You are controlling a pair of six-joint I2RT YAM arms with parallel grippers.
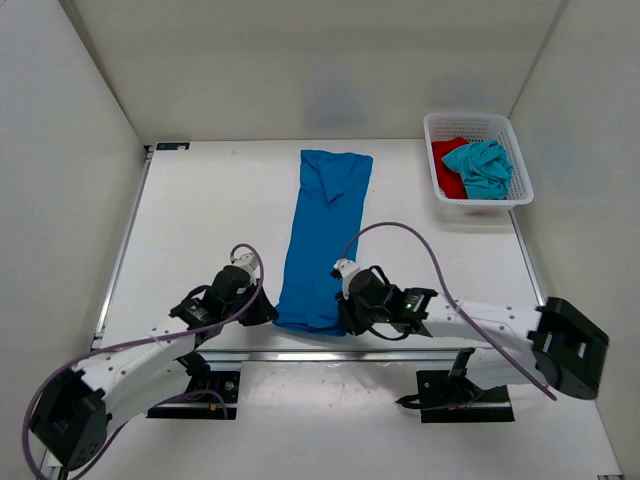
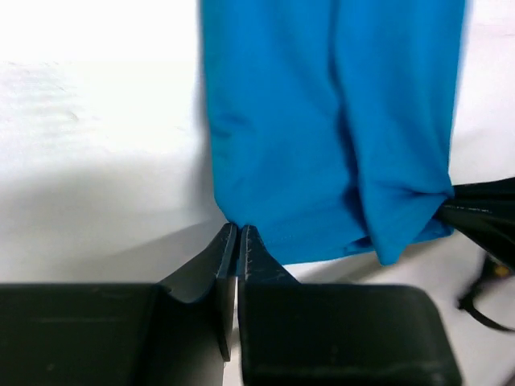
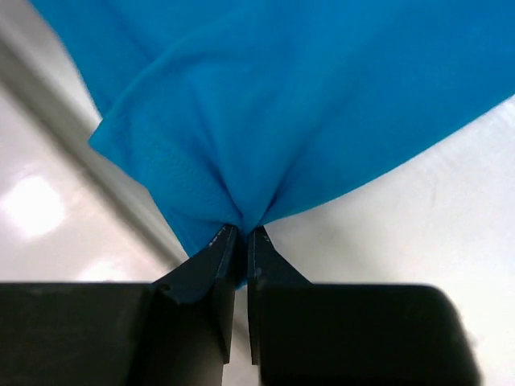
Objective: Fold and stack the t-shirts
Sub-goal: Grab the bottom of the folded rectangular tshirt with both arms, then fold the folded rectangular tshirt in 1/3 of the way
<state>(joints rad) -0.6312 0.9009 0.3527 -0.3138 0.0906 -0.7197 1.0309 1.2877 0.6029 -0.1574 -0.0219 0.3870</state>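
Royal blue cloth t-shirt (image 1: 325, 220) lies flat, lengthwise, ahead of me. My left gripper (image 2: 239, 229) and right gripper (image 3: 241, 232) each clamp a near hem corner. Best lift both together, level, hem taut, then fold away.

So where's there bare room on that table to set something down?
Widest bare patch: the table between its left edge and the blue shirt. A smaller one lies between the shirt and the white basket. Crowded: the near edge, where the left gripper and right gripper pinch the shirt's corners.
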